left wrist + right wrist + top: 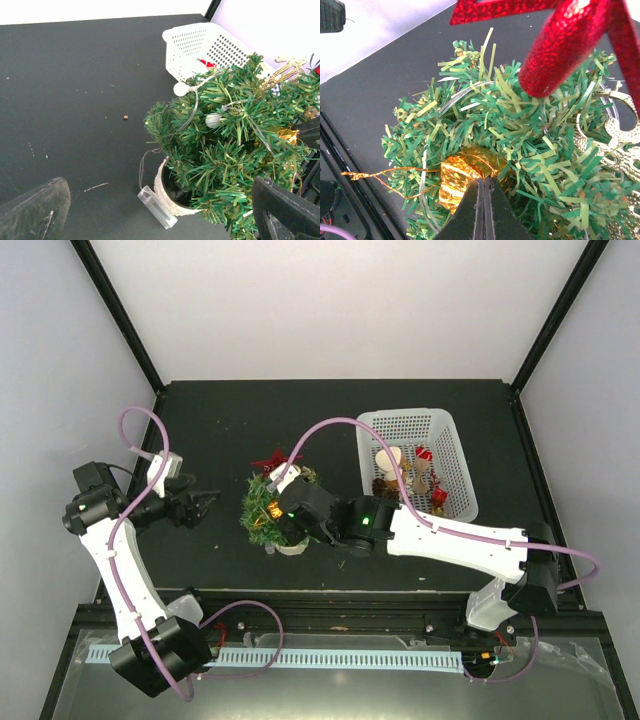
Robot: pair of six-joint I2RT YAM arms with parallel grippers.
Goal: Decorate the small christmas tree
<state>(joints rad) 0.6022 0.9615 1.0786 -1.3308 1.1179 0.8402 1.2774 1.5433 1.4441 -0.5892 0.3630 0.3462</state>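
Note:
The small christmas tree [262,512] stands mid-table on its pale round base [165,192]. A red glitter star [272,460] sits at its top and fills the upper right wrist view [565,45]. My right gripper [484,181] is pressed into the tree's branches [520,130]. Its fingers are closed together on a gold foil ornament [457,177] with a gold cord trailing left. In the top view it [285,502] is over the tree's right side. My left gripper [208,504] is open and empty just left of the tree [235,150], with fingers [35,210] wide apart.
A white mesh basket [450,430] with several ornaments stands right of the tree and shows in the left wrist view [190,40]. A clear battery box [156,206] on a wire lies by the base. A gold glitter ornament [620,145] and white bulbs [181,89] hang on the tree.

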